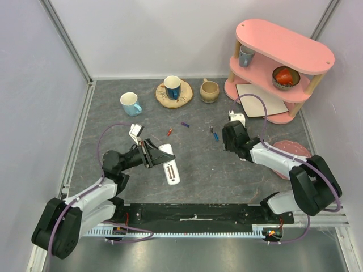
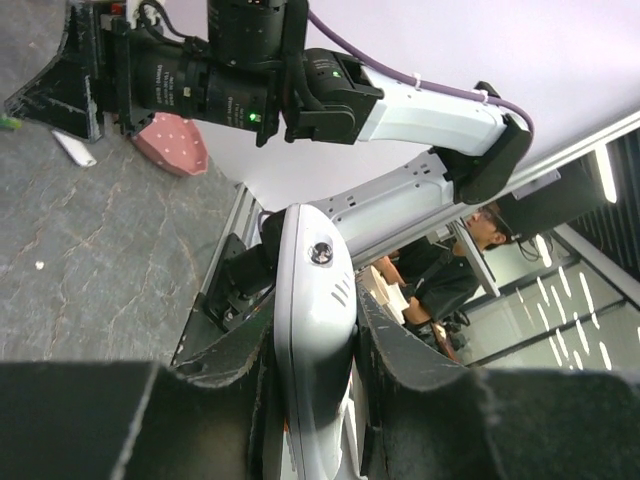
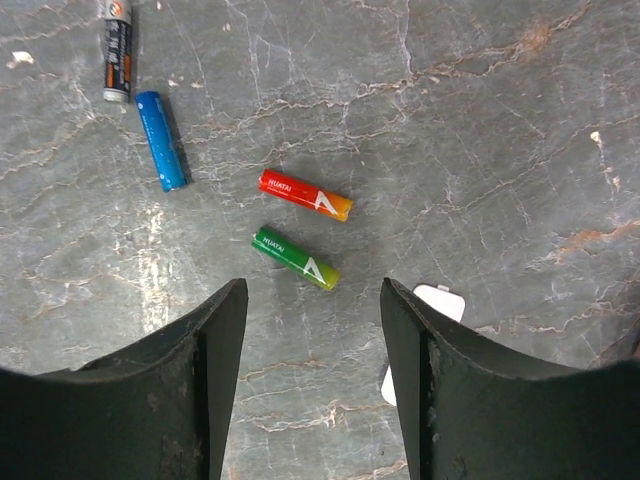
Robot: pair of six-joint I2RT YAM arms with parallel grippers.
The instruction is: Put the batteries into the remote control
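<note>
My left gripper (image 1: 150, 153) is shut on the upper end of the white remote control (image 1: 171, 165) and holds it at the table's left middle. In the left wrist view the remote (image 2: 315, 320) stands edge-on between the fingers (image 2: 410, 350). My right gripper (image 1: 228, 137) is open and empty, low over the table. Its wrist view shows a red battery (image 3: 305, 196), a green one (image 3: 295, 258), a blue one (image 3: 161, 154) and a dark grey one (image 3: 118, 48) lying ahead of the gripper (image 3: 315, 300). Further left, a red battery (image 1: 169, 132) and a blue-purple one (image 1: 185, 124) lie on the table.
A small white flat cover (image 3: 432, 302) lies by the right finger. At the back stand a white-blue mug (image 1: 130, 103), a blue cup on a wooden disc (image 1: 173, 89), a tan mug (image 1: 209, 90) and a pink two-level shelf (image 1: 278, 68). A pink plate (image 1: 292, 152) lies at the right.
</note>
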